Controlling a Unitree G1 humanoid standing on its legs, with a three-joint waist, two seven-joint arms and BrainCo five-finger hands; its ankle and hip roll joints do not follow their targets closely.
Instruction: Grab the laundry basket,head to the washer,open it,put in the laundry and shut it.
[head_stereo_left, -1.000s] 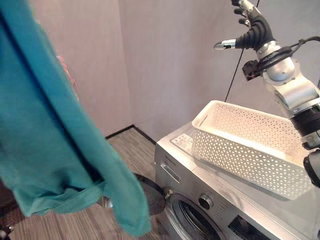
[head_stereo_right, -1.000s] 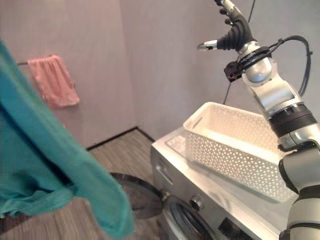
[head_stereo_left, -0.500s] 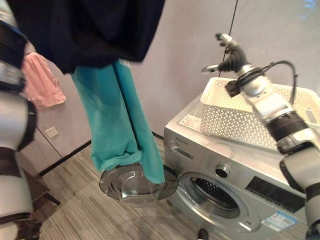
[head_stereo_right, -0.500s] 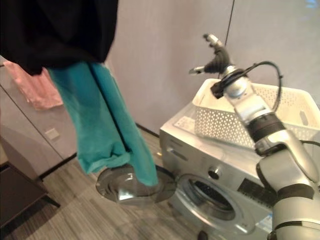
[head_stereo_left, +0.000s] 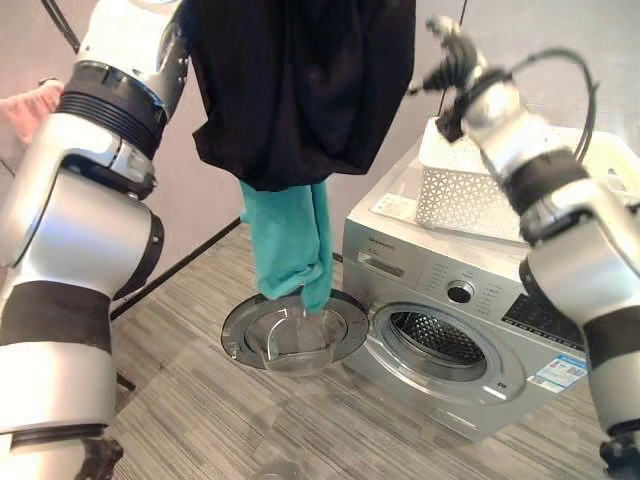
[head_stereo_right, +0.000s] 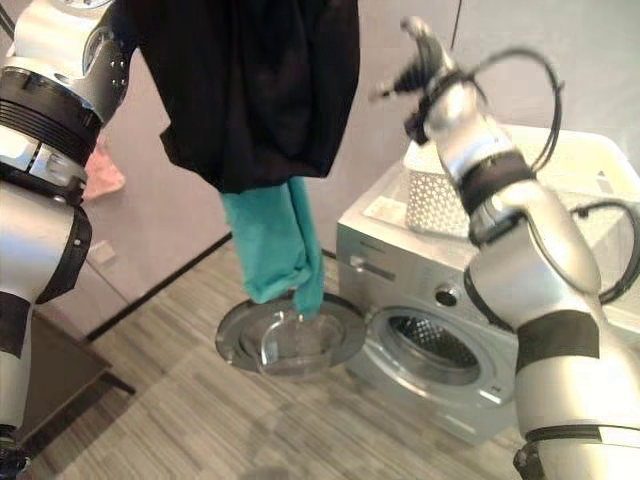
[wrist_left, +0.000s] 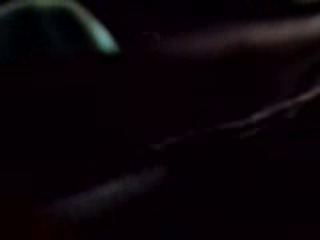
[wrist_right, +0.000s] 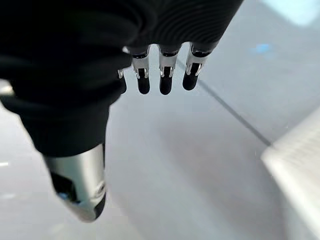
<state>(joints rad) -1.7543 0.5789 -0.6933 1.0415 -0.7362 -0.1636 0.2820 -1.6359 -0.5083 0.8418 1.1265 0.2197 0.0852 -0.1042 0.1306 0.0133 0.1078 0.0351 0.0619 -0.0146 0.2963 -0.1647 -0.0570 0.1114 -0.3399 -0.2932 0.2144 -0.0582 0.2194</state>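
- The head camera has swung between the earlier pictures and now. The teal cloth filled the near left a second ago; the washer's front, door and drum opening are now in view, so most of the apparent shift is camera motion, not motion of the things.
- Left arm (head_stereo_left: 90, 200): it rises along the left side of the scene. The left hand is hidden in or above the laundry, so its state cannot be told. The left wrist view shows dark fabric with a teal edge (wrist_left: 102, 42).
- Black garment (head_stereo_left: 300, 90): it hangs high at centre, with the teal garment (head_stereo_left: 295, 245) hanging below it. The teal hem reaches down to just above the open washer door (head_stereo_left: 295, 340), left of the drum.
- Drum opening (head_stereo_left: 435, 340): it stands open and no cloth has entered it. Judgement: the loading step is in hand, and the laundry must travel right and down to clear the door.
- Right hand (head_stereo_left: 448, 55): it is raised far right, above the washer (head_stereo_left: 450, 290), fingers loosely spread and holding nothing; the right wrist view confirms this.
- Laundry basket (head_stereo_left: 470, 190): it rests on the washer top and now looks empty.
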